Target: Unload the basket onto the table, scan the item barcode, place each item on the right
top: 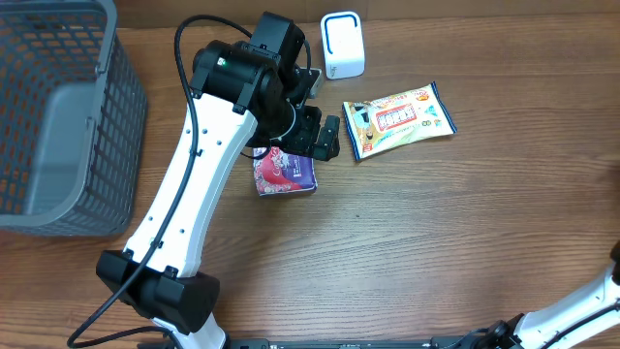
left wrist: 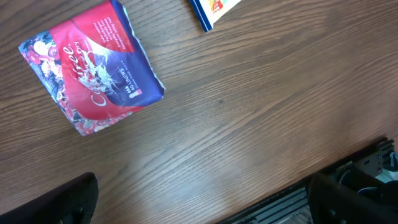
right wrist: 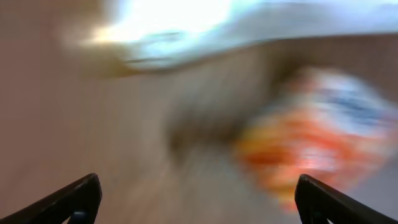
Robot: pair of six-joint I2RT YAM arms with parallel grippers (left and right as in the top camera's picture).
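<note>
This looks like a mock shop checkout set up in a robotics lab. A small white barcode scanner (top: 343,45) stands at the far side of a wood-grain table (top: 436,252), and a grey mesh shopping basket (top: 58,126) sits well to the scanner's left. A printed snack packet (top: 398,118) lies just right of and nearer than the scanner, a red and purple packet (top: 286,174) lies nearer and slightly left, and a white robot arm (top: 189,194) reaches toward the scanner.
</note>
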